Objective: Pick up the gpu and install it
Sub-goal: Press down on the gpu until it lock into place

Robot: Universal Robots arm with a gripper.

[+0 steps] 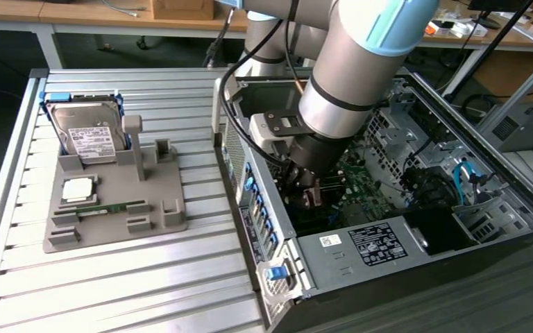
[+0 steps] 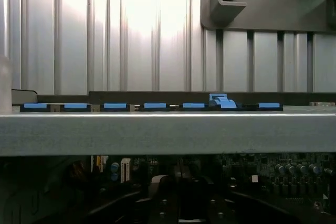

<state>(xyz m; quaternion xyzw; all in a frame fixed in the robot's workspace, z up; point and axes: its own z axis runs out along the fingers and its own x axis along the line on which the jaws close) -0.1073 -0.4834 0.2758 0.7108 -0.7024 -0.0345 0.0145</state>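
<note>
A grey case rail [image 2: 168,132] carries a row of blue clips [image 2: 155,106]. Beyond it lie the ribbed metal counter [image 2: 131,35] and a grey holder tray [image 2: 273,3]; beneath the rail, a dark motherboard [image 2: 278,174].

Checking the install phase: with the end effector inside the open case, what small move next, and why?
Probably ease straight down slightly: the end effector is shut, low inside the computer case over the motherboard; whether anything is seated beneath it is hidden.

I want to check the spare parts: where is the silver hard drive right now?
The silver boxy hard drive with a white label stands upright at the far end of the grey plastic parts holder, on the ribbed metal table at the exterior view's left, apart from the open computer case.
</note>
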